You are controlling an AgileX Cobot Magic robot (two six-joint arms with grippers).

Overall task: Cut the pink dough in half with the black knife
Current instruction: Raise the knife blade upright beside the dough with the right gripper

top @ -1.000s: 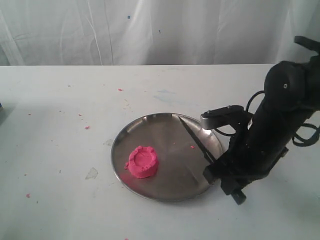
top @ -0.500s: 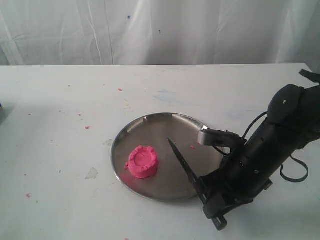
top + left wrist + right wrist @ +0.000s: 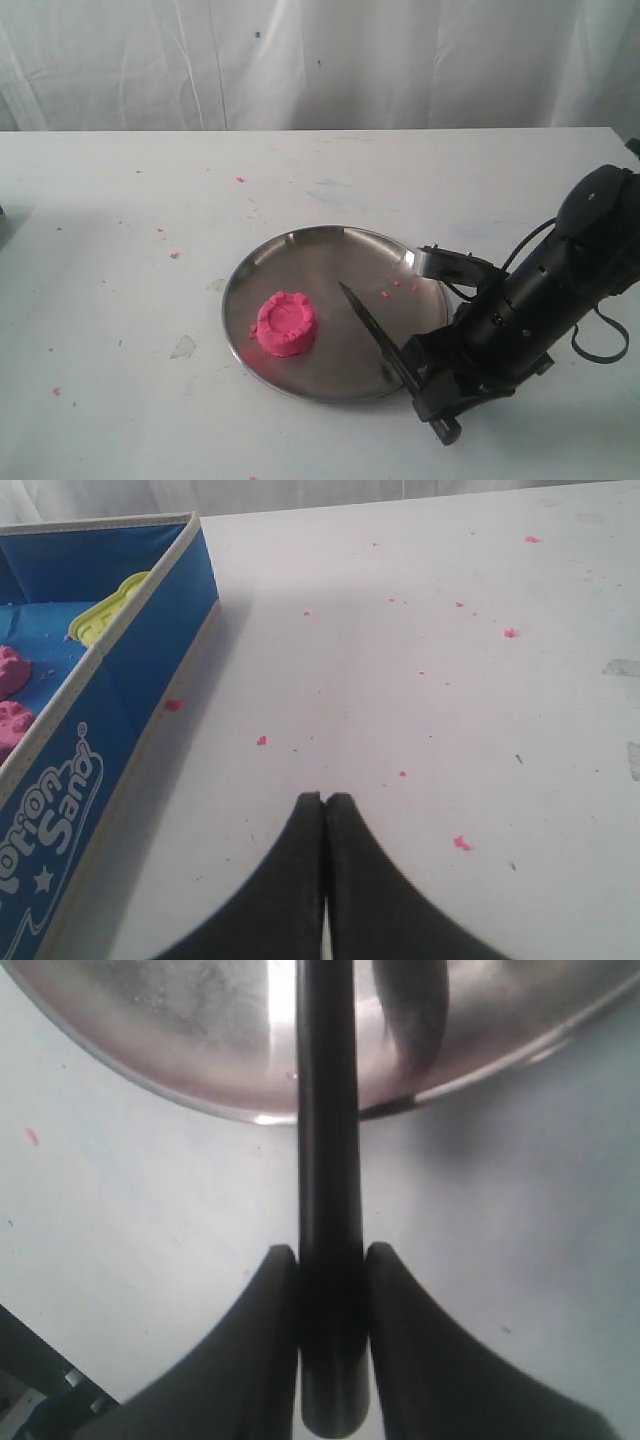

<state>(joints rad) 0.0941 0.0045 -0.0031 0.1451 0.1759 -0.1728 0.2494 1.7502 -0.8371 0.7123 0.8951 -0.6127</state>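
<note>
The right gripper [image 3: 330, 1265] pinches the handle of the black knife [image 3: 372, 335] at the near right rim of the steel plate [image 3: 320, 255]. The blade points out over the plate toward the pink dough [image 3: 286, 323], which sits whole on the plate's left part, apart from the tip. The left gripper [image 3: 324, 815] has its fingers pressed together over the white table [image 3: 450, 580] near a blue box [image 3: 130, 670]; in all there are one dough puck, one knife, one plate, two grippers and several scattered pink crumbs [image 3: 398, 287].
</note>
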